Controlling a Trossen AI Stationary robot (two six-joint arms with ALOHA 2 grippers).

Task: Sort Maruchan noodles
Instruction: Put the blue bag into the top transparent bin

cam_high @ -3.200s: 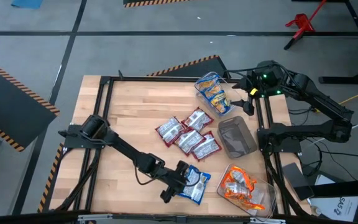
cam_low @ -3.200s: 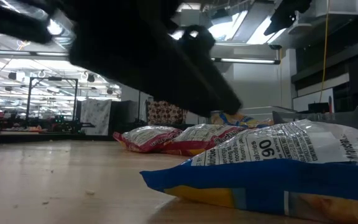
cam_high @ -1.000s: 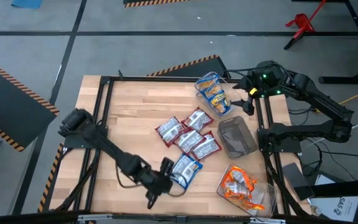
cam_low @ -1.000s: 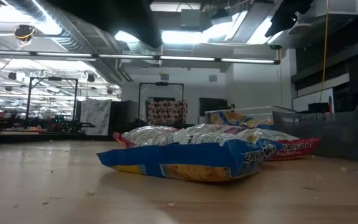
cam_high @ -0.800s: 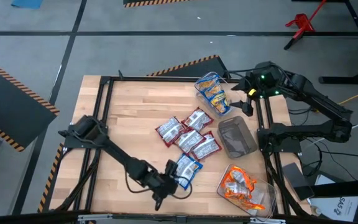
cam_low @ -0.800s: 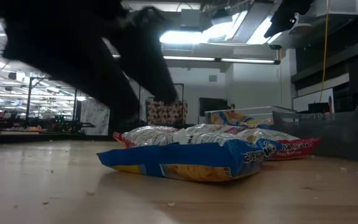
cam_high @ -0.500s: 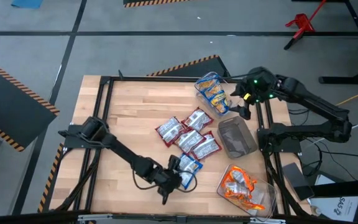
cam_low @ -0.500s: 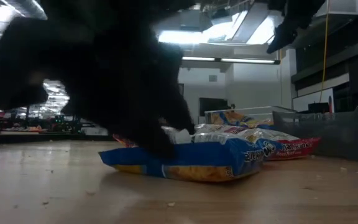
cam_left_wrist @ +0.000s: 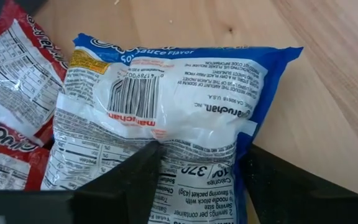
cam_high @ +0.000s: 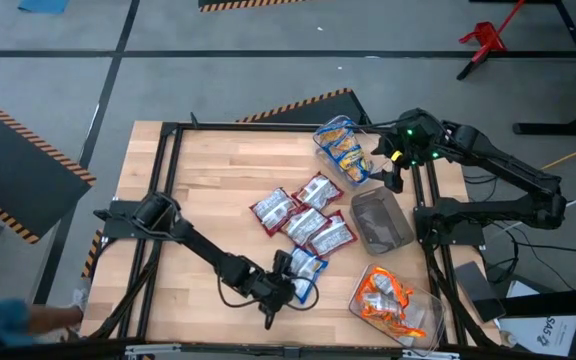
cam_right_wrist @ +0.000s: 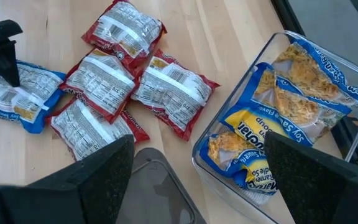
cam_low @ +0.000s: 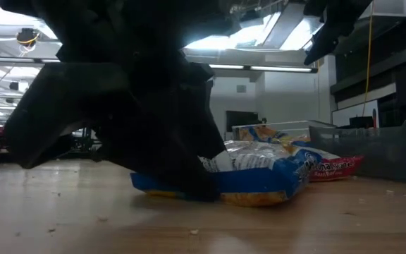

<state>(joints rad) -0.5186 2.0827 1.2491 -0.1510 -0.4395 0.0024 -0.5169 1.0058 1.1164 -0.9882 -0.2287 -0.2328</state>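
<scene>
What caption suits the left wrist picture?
Left gripper straddling a shiny blue plastic noodle packet beside red packets on the wooden table.

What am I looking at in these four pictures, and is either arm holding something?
Two dark robot arms work at a wooden table. One picture looks straight down from above, one looks level across the tabletop, and two come from cameras on the arms' wrists.

The left tool is down at the table's near edge, its fingers straddling a blue noodle packet that lies face down. They look set around it rather than clamped, so I would not call it held.

The right tool hangs open and empty over the far right side, above a clear tub of blue packets.

Four red packets lie clustered mid-table. A dark grey tub sits to their right, and a clear tub with orange packets sits at the near right corner.
</scene>
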